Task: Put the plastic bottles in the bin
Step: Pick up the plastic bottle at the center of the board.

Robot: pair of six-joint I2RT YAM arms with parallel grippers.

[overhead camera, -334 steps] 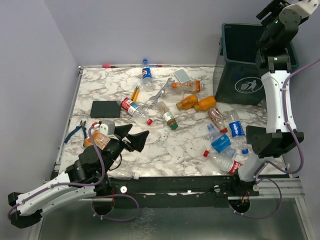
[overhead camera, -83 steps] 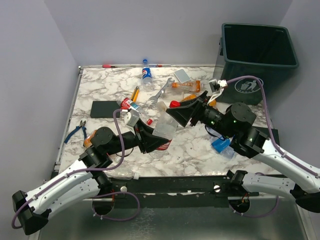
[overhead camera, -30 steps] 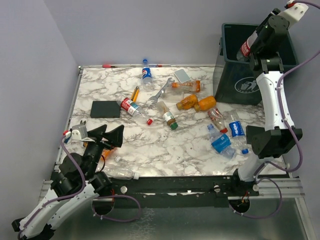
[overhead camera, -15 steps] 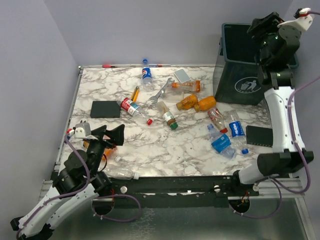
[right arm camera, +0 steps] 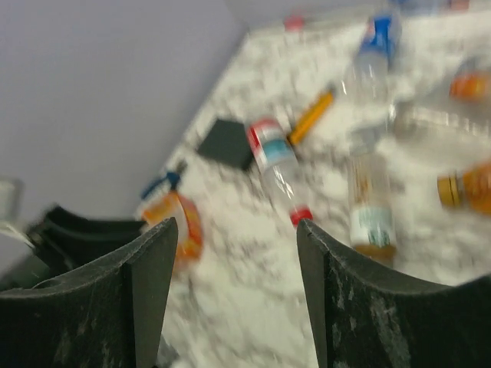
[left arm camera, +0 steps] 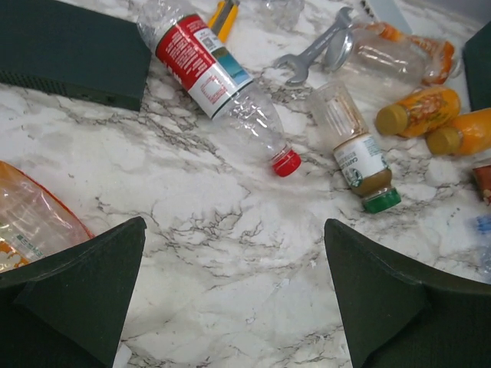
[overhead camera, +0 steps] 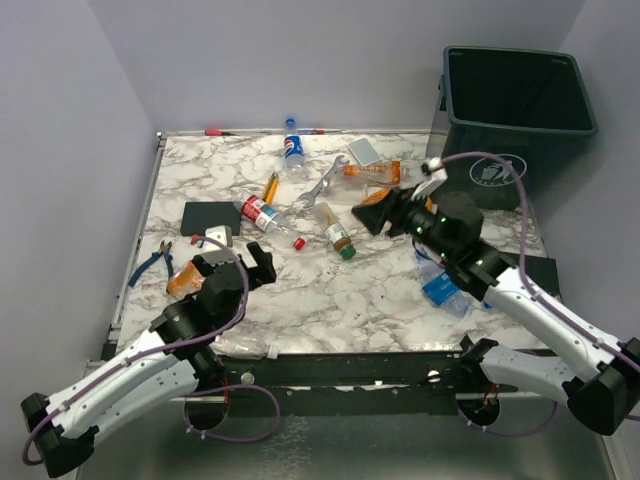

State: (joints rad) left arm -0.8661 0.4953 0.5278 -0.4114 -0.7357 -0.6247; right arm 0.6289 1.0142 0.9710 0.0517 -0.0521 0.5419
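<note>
Plastic bottles [overhead camera: 441, 288] are scattered over the marble table [overhead camera: 330, 300]; the bin [overhead camera: 520, 110] is set at the far right corner, apart from them. A red-label bottle [left arm camera: 207, 73] and a green-capped one [left arm camera: 357, 153] are seen ahead of the left gripper [left arm camera: 234, 261]. A wrench [left arm camera: 318, 50] and a black pad [left arm camera: 69, 50] are seen beyond, and an orange bottle [left arm camera: 34, 222] just beside its left finger. Its fingers are spread wide, nothing held. The right arm is stretched high over mid-table, the right gripper [overhead camera: 372, 216] likewise wide apart and empty; its wrist view is blurred. Bare marble is left at the front middle. A clear bottle [overhead camera: 240, 347] is laid at the near edge, blue pliers [overhead camera: 152, 262] by the left edge.
</note>
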